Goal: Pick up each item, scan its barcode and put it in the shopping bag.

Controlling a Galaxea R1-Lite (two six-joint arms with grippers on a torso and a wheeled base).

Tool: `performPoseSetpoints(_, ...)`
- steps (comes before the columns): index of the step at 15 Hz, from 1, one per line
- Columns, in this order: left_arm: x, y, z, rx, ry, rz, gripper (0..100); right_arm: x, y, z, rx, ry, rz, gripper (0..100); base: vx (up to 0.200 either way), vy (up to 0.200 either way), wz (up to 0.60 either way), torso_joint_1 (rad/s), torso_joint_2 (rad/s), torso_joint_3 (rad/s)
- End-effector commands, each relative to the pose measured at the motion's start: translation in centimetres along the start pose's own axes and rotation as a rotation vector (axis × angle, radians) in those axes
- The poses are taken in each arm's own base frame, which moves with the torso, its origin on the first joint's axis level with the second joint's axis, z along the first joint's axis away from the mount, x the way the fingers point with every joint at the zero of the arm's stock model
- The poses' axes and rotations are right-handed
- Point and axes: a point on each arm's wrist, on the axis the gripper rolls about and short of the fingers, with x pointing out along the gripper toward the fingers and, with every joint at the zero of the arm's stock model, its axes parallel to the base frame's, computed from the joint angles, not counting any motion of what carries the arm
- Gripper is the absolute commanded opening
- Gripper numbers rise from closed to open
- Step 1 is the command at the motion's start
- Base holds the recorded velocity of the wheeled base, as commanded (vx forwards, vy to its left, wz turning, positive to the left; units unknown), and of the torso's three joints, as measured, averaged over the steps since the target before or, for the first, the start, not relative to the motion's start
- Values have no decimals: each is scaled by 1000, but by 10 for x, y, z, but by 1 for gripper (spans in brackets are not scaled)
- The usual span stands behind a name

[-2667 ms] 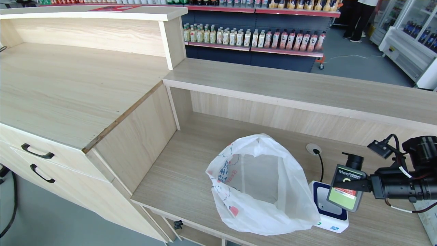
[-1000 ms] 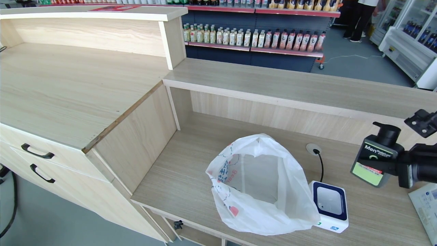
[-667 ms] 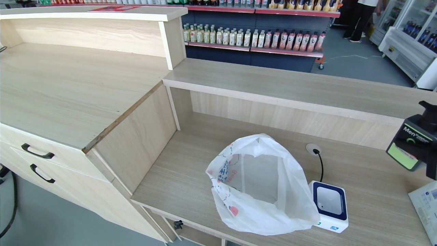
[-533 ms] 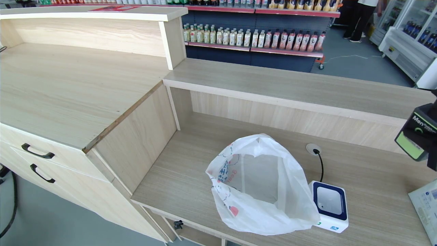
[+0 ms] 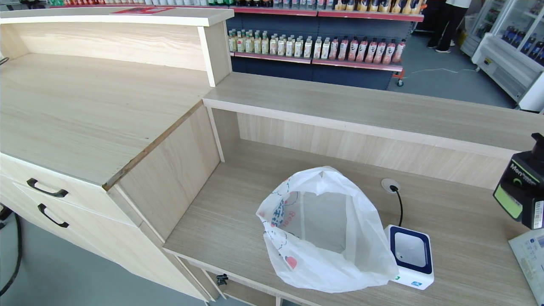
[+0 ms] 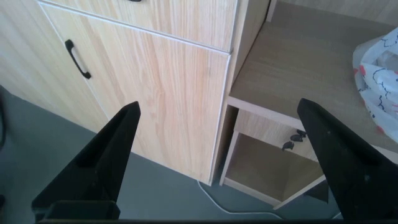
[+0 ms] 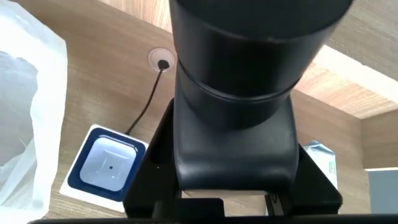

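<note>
Now bottle (image 5: 520, 191) swung right, away from scanner (image 5: 410, 253); right hand (image 7: 233, 194) seemingly clamping it; left hand (image 6: 219, 106) spread.

Light-wood checkout counter (image 5: 178, 170): low worktop (image 5: 229, 212) set in a recess, raised ledge (image 5: 361, 106) along its far edge. A taller block (image 5: 85, 114) stands at its left edge with two black-handled drawers (image 5: 46, 199) on the front, and there is an open cubby (image 6: 273, 168) under the worktop's near edge. Beyond the ledge: shop shelf (image 5: 272, 57) with red rails and rows of bottles (image 5: 297, 46), grey floor (image 5: 442, 80), white glass-front chillers (image 5: 505, 55) at far right, all in even bright light with soft shadows.
</note>
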Motion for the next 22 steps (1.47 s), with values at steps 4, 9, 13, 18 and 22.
performPoseSetpoints(4,0,0,0,0,-1,1,100,-4,16,-6,-13,60,110,0,0,0,600,4,1,1)
performPoseSetpoints(9,0,0,0,0,-1,-1,100,9,30,-15,35,201,207,0,0,0,240,4,3,1)
performPoseSetpoints(13,0,0,0,-2,-1,1,100,50,36,-19,141,284,290,0,0,0,0,0,0,0)
performPoseSetpoints(18,0,0,0,0,-1,1,100,95,29,-54,138,301,501,0,0,0,0,0,0,0)
performPoseSetpoints(22,0,0,0,0,-1,1,100,121,16,-79,36,190,704,0,0,0,0,0,0,0)
